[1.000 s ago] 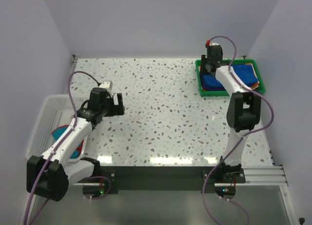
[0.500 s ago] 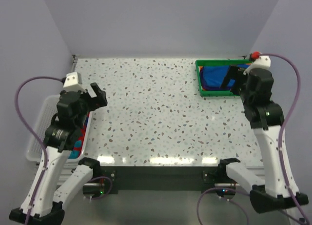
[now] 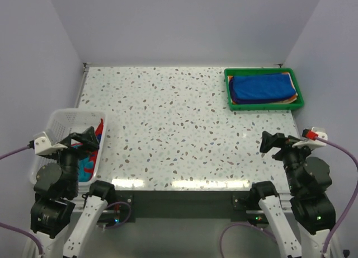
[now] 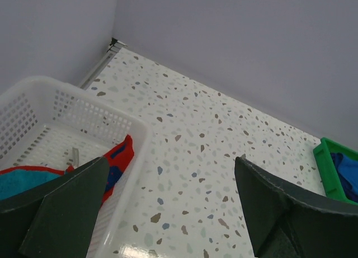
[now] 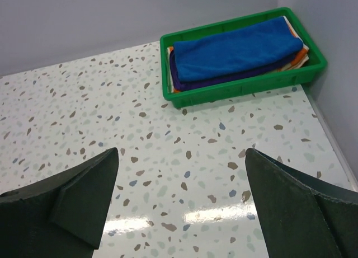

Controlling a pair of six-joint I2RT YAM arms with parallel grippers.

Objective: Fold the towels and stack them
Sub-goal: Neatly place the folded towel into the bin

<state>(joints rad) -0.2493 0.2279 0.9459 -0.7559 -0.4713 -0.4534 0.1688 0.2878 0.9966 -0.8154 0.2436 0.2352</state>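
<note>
One: Both grippers are drawn back to the near edge now. How are the jaws held?

Two: The right gripper (image 5: pixel 182 151) is spread wide with nothing between its fingers. A second ago it was partly closed over the green tray (image 5: pixel 240 90). The left gripper (image 4: pixel 170 160) is likewise held wide and empty, raised beside the white mesh basket (image 3: pixel 78 112).

One: What is meant by that for the task?

Two: A release is indicated. The blue towel (image 5: pixel 235 48) is seen folded on top of the stack in the tray. A dark purple towel (image 5: pixel 184 81) lies under it, and an orange-and-white edge (image 5: pixel 302 55) shows at the side. That towel is judged to be finished, and both arms are pulled well clear of it.

One: What is left to be done?

Two: At least two towels are left unfolded in the basket. A red patterned towel (image 4: pixel 120 154) is draped against the wall nearest the table, and a teal towel (image 4: pixel 22 179) lies beside it. Whether more are hidden beneath cannot be told.

One: Is anything found in the way?

Two: No obstacle is seen on the speckled table (image 3: pixel 179 118) between basket and tray. The basket's wall must be cleared when the next towel is reached for. Basket and tray are set well apart, at opposite sides.
</note>
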